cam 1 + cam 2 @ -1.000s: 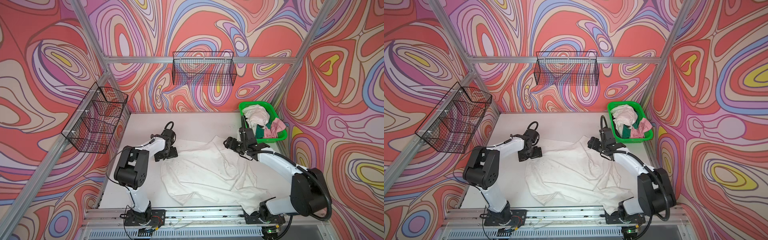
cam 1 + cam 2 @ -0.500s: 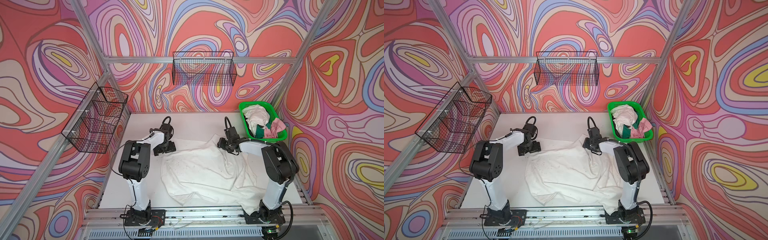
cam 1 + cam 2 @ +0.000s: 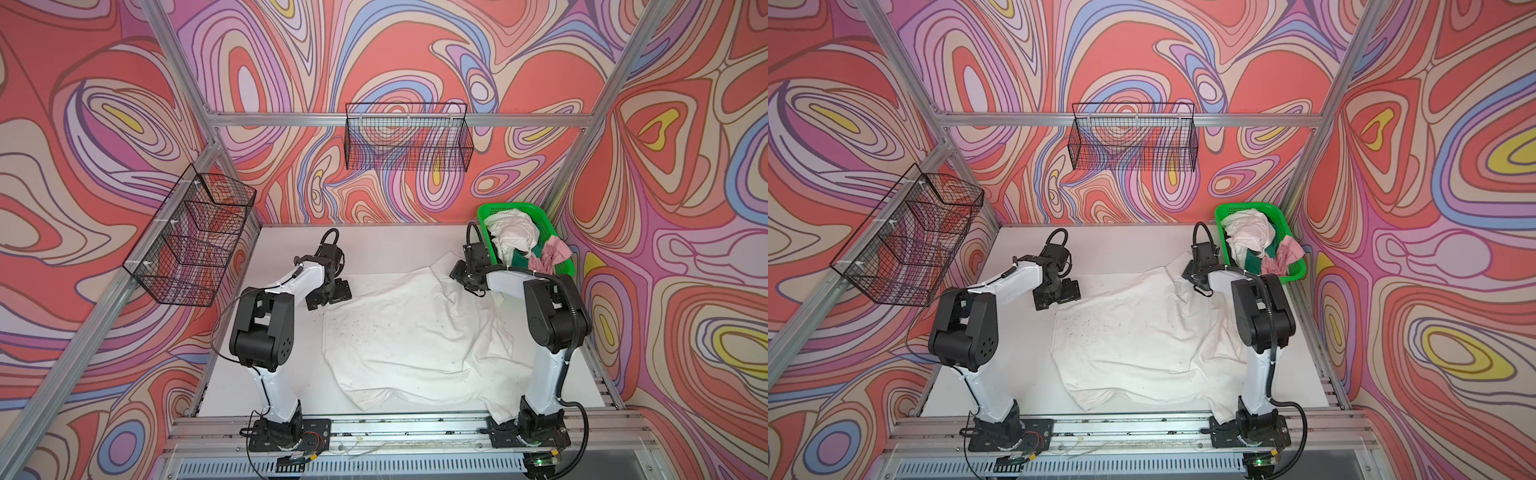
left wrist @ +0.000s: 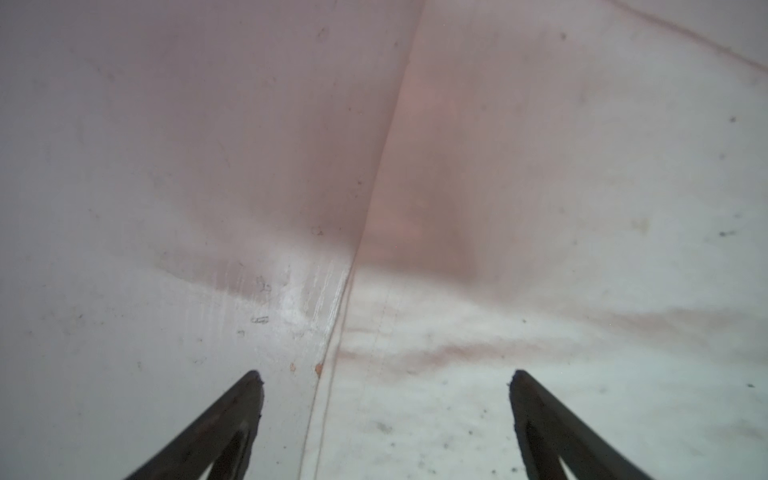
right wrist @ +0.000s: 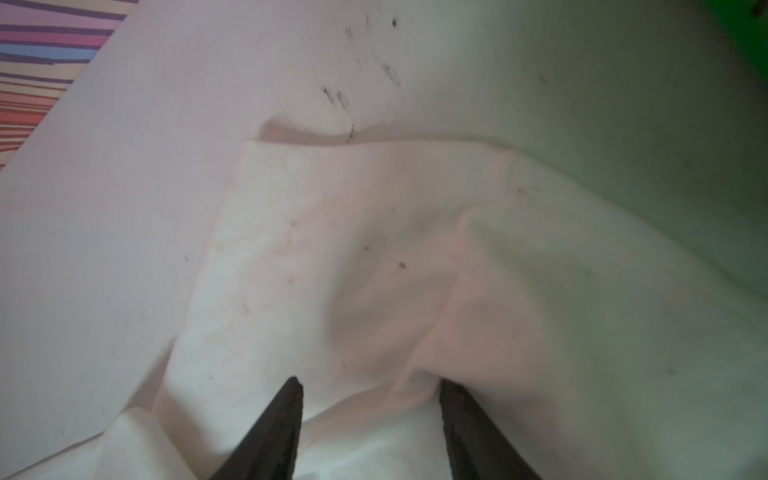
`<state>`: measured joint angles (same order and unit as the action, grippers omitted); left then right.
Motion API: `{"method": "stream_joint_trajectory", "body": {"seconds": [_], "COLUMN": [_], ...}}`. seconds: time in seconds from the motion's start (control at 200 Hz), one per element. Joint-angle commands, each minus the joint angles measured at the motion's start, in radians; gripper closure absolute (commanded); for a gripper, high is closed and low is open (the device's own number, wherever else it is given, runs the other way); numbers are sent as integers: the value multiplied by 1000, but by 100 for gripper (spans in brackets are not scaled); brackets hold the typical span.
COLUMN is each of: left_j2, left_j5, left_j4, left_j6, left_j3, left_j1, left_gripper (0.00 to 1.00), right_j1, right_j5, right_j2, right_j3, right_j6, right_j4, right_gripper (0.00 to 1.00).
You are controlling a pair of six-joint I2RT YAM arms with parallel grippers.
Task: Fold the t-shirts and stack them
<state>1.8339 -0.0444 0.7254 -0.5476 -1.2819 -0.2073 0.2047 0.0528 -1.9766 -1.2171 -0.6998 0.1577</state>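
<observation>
A large white t-shirt (image 3: 407, 332) (image 3: 1133, 336) with small black specks lies spread on the white table. My left gripper (image 3: 332, 293) (image 4: 385, 374) is open wide at the shirt's far left corner, its fingers straddling the hem with one on bare table. My right gripper (image 3: 465, 278) (image 5: 370, 380) sits on the shirt's far right corner beside the basket. Its jaws stand half closed, with a raised fold of cloth bunched between them. A white t-shirt (image 3: 511, 232), a dark green one (image 3: 519, 257) and a pale pink one (image 3: 544, 257) are piled in the basket.
The bright green mesh basket (image 3: 511, 206) stands in the back right corner, close to my right wrist. Black wire baskets hang on the left wall (image 3: 187, 241) and the back wall (image 3: 407, 141). The shirt's near right sleeve drapes over the front rail (image 3: 415, 428).
My right jaws have narrowed onto the cloth, and that arm's elbow has folded upright. The left gripper shifted slightly toward the back, still wide open.
</observation>
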Motion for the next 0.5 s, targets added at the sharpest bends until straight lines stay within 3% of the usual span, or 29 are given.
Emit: {"method": "stream_joint_trajectory", "body": {"seconds": [0.0,0.135,0.3,0.496], "left_j2": [-63,-112,-65,12], "left_j5": [1,20,12,-13], "left_j4": [46,34,42,59], "left_j6": [-33,-101,-155,-225], "left_j3": [10,-1,-48,-52], "left_j1": [8,-20,-117,-180], "left_gripper": [6,6,6,7], "right_j1": [21,66,75,71], "right_j5": [32,62,-48,-61], "right_j2": [112,154,36,-60], "right_j3": [17,-34,-116,-173], "right_j6": [-19,20,33,29], "right_j4": [65,92,68,64], "right_gripper": [44,43,43,43]}}
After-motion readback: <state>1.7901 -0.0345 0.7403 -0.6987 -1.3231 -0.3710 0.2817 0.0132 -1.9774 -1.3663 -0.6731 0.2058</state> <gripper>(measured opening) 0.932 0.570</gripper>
